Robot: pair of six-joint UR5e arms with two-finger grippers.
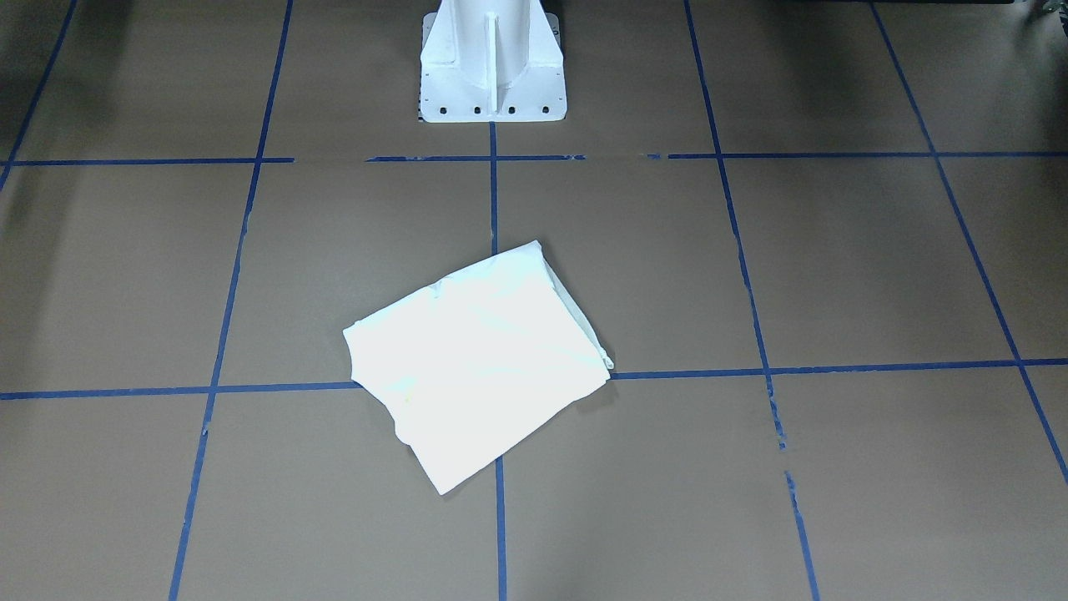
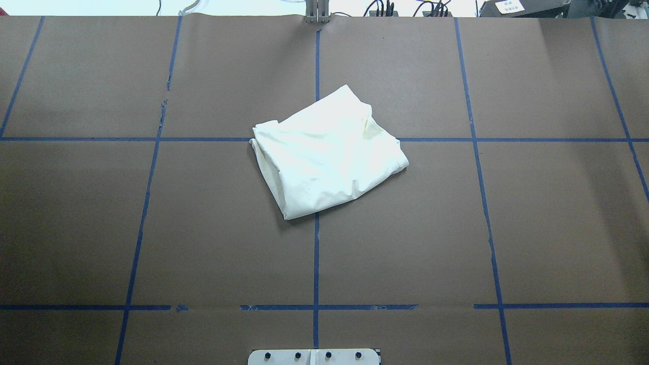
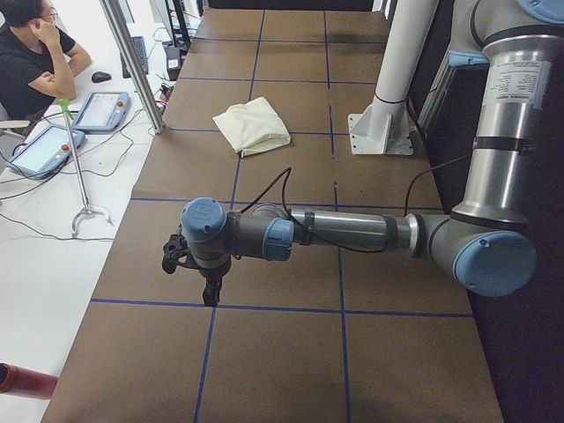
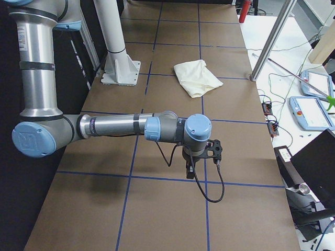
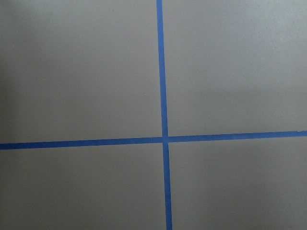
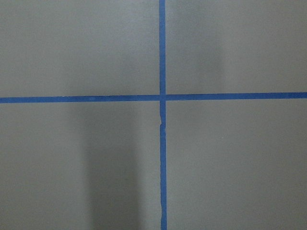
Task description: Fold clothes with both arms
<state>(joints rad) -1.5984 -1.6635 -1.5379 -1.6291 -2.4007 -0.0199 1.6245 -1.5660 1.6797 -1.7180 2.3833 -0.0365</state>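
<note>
Cream on brown, front then overhead: showing T-shirt [image 1: 480, 367] lying folded, askew, mid-surface [image 1: 834, 267]. Side views: holding left tool [image 3: 210, 298] and right tool [image 4: 189, 170] well apart from it, probably because folding looks done; not telling how open. Wrist views: showing only blue tape [image 5: 163, 139].

You have two matching arms: the left arm [image 3: 352, 231] and the right arm [image 4: 112, 125] are grey metal tubes with light-blue caps on their round joints. Just behind the black left claw [image 3: 208, 295] and the black right claw [image 4: 189, 168], a thin black cable [image 4: 212, 194] loops free, and black bands ring each forearm. Farthest from the claws, the white pedestal [image 1: 492, 75] shows a central rib and dark bolt holes.
</note>
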